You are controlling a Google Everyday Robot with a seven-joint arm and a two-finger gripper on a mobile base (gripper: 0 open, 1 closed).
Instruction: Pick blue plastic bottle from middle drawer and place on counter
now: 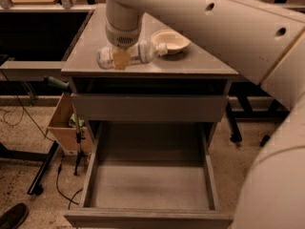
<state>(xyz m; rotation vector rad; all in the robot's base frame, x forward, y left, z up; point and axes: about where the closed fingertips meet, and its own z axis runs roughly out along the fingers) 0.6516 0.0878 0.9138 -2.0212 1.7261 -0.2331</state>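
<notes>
My gripper [121,59] points down from the big white arm and is shut on the blue plastic bottle [146,51]. The bottle is clear with a pale label. It lies level, with its white cap to the right. It is over the front left part of the counter [205,63], just behind the front edge. I cannot tell whether it touches the top. The middle drawer [150,187] stands pulled out below, and its grey floor is bare.
A white paper bowl [171,41] sits on the counter just right of the bottle's cap. A shut drawer front [147,107] is above the open drawer. A cardboard box [64,125] and cables are on the floor at the left. My arm fills the right side.
</notes>
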